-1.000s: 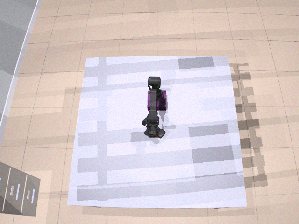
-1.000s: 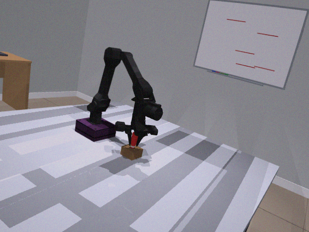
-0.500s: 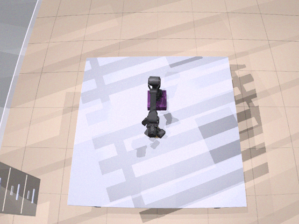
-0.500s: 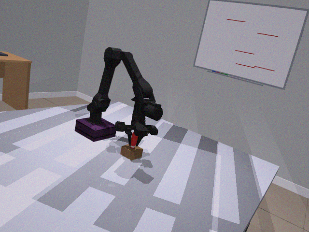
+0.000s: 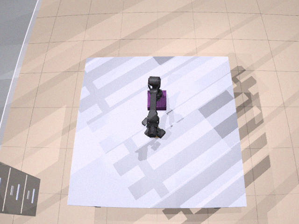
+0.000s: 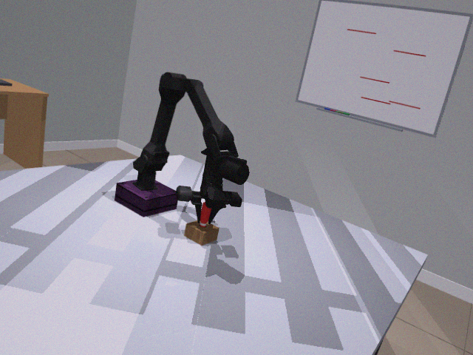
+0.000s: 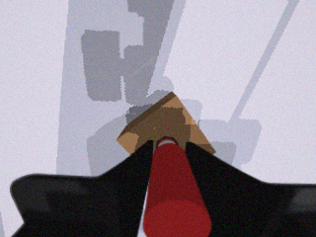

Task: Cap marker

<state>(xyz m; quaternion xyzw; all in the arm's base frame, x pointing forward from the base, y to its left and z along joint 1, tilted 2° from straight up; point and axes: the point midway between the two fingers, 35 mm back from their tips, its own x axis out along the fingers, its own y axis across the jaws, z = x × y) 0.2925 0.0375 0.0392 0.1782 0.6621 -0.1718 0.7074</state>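
Observation:
A brown holder block (image 6: 201,233) (image 7: 160,123) stands on the white table, right under my gripper (image 6: 205,220) (image 7: 168,148) (image 5: 154,132). The gripper is shut on the red cap (image 6: 205,214) (image 7: 174,193), which points straight down at the block. In the wrist view a thin white ring of the marker (image 7: 167,142) shows at the cap's lower end, over the block's top. The rest of the marker is hidden inside the cap and behind the fingers. In the top view the arm covers the block, and only a sliver of brown (image 5: 157,136) shows under the gripper.
The arm's purple base (image 5: 162,101) (image 6: 147,198) stands just behind the block. The table's edges (image 5: 157,206) (image 6: 397,309) are far off. A whiteboard (image 6: 381,64) hangs on the wall and a wooden desk (image 6: 23,122) stands at the far left.

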